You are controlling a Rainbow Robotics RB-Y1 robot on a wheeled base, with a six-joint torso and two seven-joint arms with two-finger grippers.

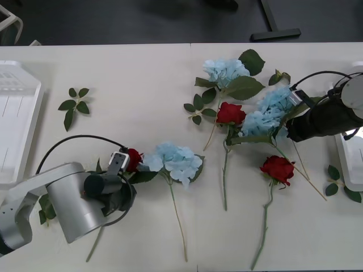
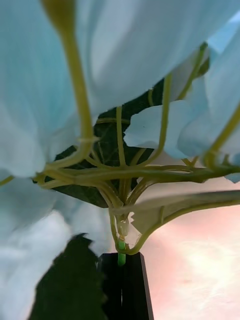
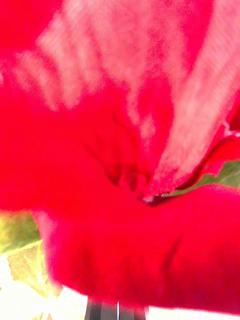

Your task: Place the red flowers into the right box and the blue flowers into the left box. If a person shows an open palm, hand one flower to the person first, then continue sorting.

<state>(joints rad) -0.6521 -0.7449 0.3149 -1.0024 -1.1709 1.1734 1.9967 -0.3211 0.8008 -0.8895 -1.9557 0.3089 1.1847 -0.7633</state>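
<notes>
Because each arm has gone for a flower of the colour bound for the box on the other side, the two grippers now sit low over the white tabletop (image 1: pixel 142 73) with blooms right before their wrist cameras. Nearest, the left gripper (image 1: pixel 126 165) has its black fingers pressed together at the base of a deep red artificial rose (image 1: pixel 134 158), whose petals crowd the left wrist view (image 3: pixel 115 210); it looks pinched just under the bloom, a sensible hold for lifting. Just beside it lies a pale sky-blue hydrangea head (image 1: pixel 176 160) on a long thin stem. Farther on, two more red roses (image 1: pixel 278 168) (image 1: pixel 230 113) lie loose. The right gripper (image 1: pixel 291 126) pinches the green stem (image 2: pixel 121 246) of another blue hydrangea (image 1: pixel 271 112), fingers closed on it under the cluster. Beyond, a third blue hydrangea (image 1: pixel 225 70) rests near the far edge. The left white plastic tray (image 1: pixel 22 122) and the right white tray (image 1: pixel 347 164) stand at the table's sides; neither shows a flower in its visible part. Loose green leaf sprigs (image 1: pixel 75 105) lie apart. No brand, label or writing can be read anywhere.
</notes>
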